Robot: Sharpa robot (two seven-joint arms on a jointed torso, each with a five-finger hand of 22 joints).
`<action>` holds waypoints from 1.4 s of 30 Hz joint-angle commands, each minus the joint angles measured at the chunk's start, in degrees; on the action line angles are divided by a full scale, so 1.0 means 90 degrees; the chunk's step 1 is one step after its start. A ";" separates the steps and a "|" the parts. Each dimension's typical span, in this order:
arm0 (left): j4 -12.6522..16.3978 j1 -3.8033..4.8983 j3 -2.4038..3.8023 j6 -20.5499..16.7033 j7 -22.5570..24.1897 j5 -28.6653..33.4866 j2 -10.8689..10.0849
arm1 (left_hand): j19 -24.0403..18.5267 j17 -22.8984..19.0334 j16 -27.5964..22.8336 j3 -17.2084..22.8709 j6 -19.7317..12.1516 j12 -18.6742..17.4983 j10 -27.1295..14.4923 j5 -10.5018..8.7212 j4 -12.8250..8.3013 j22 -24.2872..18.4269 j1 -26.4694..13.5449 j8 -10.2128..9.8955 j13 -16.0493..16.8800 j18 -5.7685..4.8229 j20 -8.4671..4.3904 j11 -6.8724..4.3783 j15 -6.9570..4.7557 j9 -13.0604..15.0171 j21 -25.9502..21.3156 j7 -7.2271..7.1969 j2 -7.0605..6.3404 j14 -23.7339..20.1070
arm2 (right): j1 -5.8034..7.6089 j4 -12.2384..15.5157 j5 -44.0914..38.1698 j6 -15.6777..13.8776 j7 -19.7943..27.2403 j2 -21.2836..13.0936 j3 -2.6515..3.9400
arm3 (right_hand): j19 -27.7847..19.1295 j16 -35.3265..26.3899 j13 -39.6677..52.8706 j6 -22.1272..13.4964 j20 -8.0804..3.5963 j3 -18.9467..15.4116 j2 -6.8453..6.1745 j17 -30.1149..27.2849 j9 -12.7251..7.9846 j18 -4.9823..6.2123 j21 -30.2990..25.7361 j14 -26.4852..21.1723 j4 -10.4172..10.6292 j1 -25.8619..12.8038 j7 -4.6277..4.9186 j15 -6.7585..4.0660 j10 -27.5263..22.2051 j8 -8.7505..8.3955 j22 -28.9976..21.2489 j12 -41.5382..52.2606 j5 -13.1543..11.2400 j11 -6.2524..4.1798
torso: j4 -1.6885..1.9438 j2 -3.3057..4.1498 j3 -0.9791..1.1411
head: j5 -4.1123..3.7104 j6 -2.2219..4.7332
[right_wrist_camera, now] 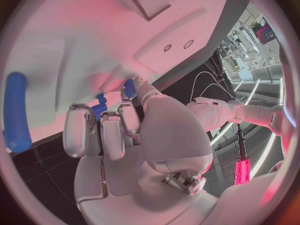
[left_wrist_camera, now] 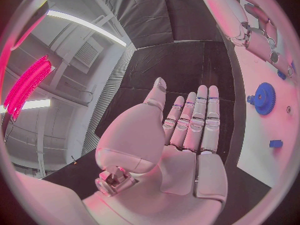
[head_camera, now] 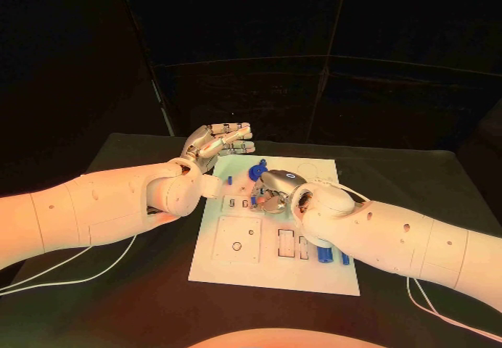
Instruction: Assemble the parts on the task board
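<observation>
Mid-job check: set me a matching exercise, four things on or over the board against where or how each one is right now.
Things:
1. left hand
2. right hand
3. blue gear
4. blue rods

States:
A. lying on the near right part of the task board
B. fingers curled down onto the middle of the board
C. raised beside the board's far left corner, fingers straight, holding nothing
D. on the far part of the board, by the two hands

Pairs: 1-C, 2-B, 3-D, 4-A

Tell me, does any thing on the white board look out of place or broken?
Nothing stands out as damaged or spilled. The task board lies flat on the table. A blue gear lies on it; the left robot hand is raised, holding nothing. The right robot hand works over the board.
</observation>
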 commanded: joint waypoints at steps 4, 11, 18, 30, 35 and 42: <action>0.0007 0.0012 0.0006 0.0038 0.0022 -0.0004 0.0000 | 0.0021 -0.0009 -0.0043 0.0005 -0.0056 -0.0025 -0.0023 -0.0023 -0.0027 -0.0009 0.0002 -0.0029 -0.0003 0.0071 0.0014 -0.0006 0.0019 -0.0006 -0.0021 0.0314 0.0072 -0.0019 | -0.0039 -0.0042 -0.0057 0.0325 -0.0196 -0.0013 -0.0037 | -0.0075 -0.0043 -0.0110 -0.0174 0.0047 -0.0025 -0.0118 0.0214 -0.0050 0.0035 -0.0051 0.0356 0.0032 -0.0124 0.0057 0.0069 -0.0142 -0.0111 -0.0052 -0.0128 0.0078 0.0037 | 0.0003 0.0001 -0.0002 | -0.0003 -0.0005; 0.0002 0.0012 0.0006 0.0052 0.0020 -0.0004 0.0003 | 0.0021 -0.0009 -0.0043 0.0005 -0.0056 -0.0025 -0.0023 -0.0023 -0.0027 -0.0009 0.0002 -0.0029 -0.0003 0.0071 0.0014 -0.0006 0.0019 -0.0006 -0.0021 0.0314 0.0072 -0.0019 | -0.0042 -0.0040 -0.0057 0.0297 -0.0163 -0.0009 -0.0039 | -0.0084 -0.0048 -0.0173 -0.0305 0.0078 -0.0066 -0.0181 0.0212 -0.0074 0.0039 -0.0062 0.0355 0.0040 -0.0164 0.0099 0.0100 -0.0199 -0.0186 -0.0066 -0.0192 0.0129 0.0075 | 0.0006 0.0002 0.0001 | -0.0002 -0.0007; -0.0002 0.0012 0.0006 0.0052 0.0017 -0.0004 0.0008 | 0.0021 -0.0009 -0.0043 0.0005 -0.0056 -0.0025 -0.0023 -0.0023 -0.0027 -0.0009 0.0002 -0.0029 -0.0003 0.0071 0.0014 -0.0006 0.0019 -0.0006 -0.0021 0.0314 0.0072 -0.0019 | -0.0044 -0.0039 -0.0057 0.0224 -0.0135 -0.0006 -0.0040 | -0.0086 -0.0043 -0.0188 -0.0403 0.0107 -0.0131 -0.0243 0.0230 -0.0082 0.0040 -0.0068 0.0358 0.0063 -0.0219 0.0130 0.0129 -0.0217 -0.0233 -0.0072 -0.0205 0.0171 0.0107 | -0.0001 0.0001 0.0002 | -0.0010 -0.0019; -0.0008 0.0012 0.0006 0.0047 0.0014 -0.0004 0.0009 | 0.0021 -0.0009 -0.0043 0.0005 -0.0056 -0.0025 -0.0023 -0.0023 -0.0027 -0.0009 0.0002 -0.0029 -0.0003 0.0071 0.0014 -0.0006 0.0019 -0.0006 -0.0021 0.0314 0.0072 -0.0019 | -0.0045 -0.0037 -0.0005 -0.0038 -0.0051 -0.0013 -0.0042 | -0.0120 -0.0041 -0.0713 -0.1135 0.0197 -0.0393 -0.0378 0.0249 -0.0134 0.0049 -0.0105 0.0356 0.0157 -0.0293 0.0287 0.0238 -0.0699 -0.0535 -0.0134 -0.0694 0.0236 0.0244 | 0.0005 0.0000 0.0001 | -0.0040 -0.0010; -0.0020 0.0012 0.0006 0.0051 0.0012 -0.0004 0.0015 | 0.0023 -0.0009 -0.0046 0.0006 -0.0030 -0.0028 -0.0025 -0.0023 -0.0029 -0.0012 -0.0004 -0.0028 -0.0004 0.0071 0.0015 -0.0004 0.0021 -0.0004 -0.0026 0.0315 0.0075 -0.0021 | -0.0045 -0.0038 0.0179 -0.0273 0.0202 -0.0021 -0.0043 | -0.0152 -0.0032 -0.0924 -0.1728 0.0308 -0.0643 -0.0436 0.0272 -0.0118 0.0061 -0.0132 0.0350 0.0299 -0.0256 0.0413 0.0345 -0.0927 -0.0504 -0.0180 -0.0828 0.0283 0.0363 | 0.0003 0.0000 0.0003 | -0.0045 0.0000; -0.0056 0.0012 0.0006 0.0053 0.0004 -0.0004 0.0029 | 0.0023 -0.0009 -0.0046 0.0006 -0.0030 -0.0028 -0.0025 -0.0023 -0.0029 -0.0012 -0.0004 -0.0028 -0.0004 0.0071 0.0015 -0.0004 0.0021 -0.0004 -0.0026 0.0315 0.0075 -0.0021 | -0.0045 -0.0003 0.0421 -0.0475 0.0641 -0.0058 -0.0043 | -0.0176 -0.0025 -0.0925 -0.1755 0.0323 -0.0687 -0.0386 0.0285 -0.0102 0.0070 -0.0148 0.0350 0.0346 -0.0218 0.0419 0.0358 -0.0936 -0.0441 -0.0213 -0.0799 0.0304 0.0372 | 0.0006 0.0001 0.0005 | -0.0050 0.0009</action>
